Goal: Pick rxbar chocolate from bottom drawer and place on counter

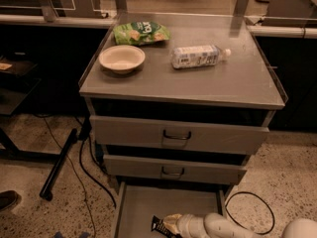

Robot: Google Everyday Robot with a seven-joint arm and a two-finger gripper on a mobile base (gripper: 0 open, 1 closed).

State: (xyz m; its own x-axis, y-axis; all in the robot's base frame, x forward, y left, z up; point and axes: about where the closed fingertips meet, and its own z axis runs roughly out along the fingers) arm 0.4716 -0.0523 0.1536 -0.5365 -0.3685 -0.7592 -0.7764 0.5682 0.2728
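The bottom drawer (143, 202) is pulled open at the bottom of the view, its grey floor showing. The rxbar chocolate (160, 226), a small black wrapper with white lettering, is at the drawer's front, at the tip of my gripper (169, 225). My white arm reaches in from the lower right, low inside the drawer. The counter (233, 81) is the grey steel top of the cabinet, above the two shut handled drawers.
On the counter are a green snack bag (140, 32), a cream bowl (122, 59) and a plastic bottle lying on its side (198, 56). A black cable (84, 172) and a black bar (57, 167) are on the floor at left.
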